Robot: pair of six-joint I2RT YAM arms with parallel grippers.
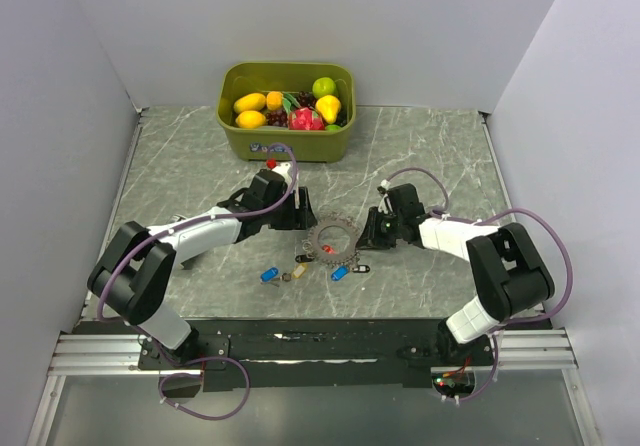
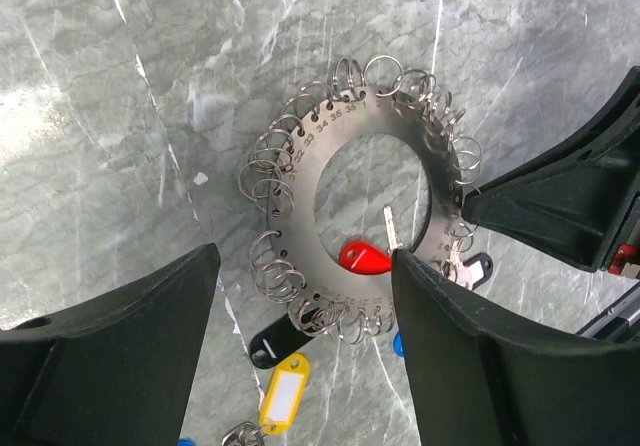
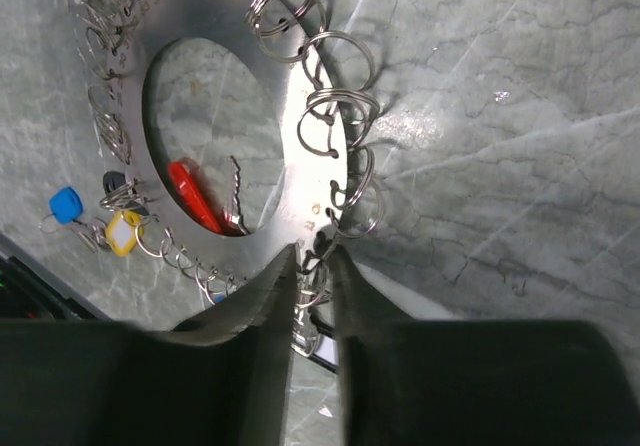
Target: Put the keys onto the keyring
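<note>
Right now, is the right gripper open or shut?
Shut on the keyring. In the right wrist view, the right gripper is closed almost completely, with the keyring's flat metal rim pinched in the narrow gap.

The grey marbled table carries a green bin at its far edge. The flat keyring lies mid-table, a red key inside its hole. Just nearer lie a blue key, a yellow tag and a second blue key.

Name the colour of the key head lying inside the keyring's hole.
Red key head inside the keyring; left wrist view shows it best.
</note>
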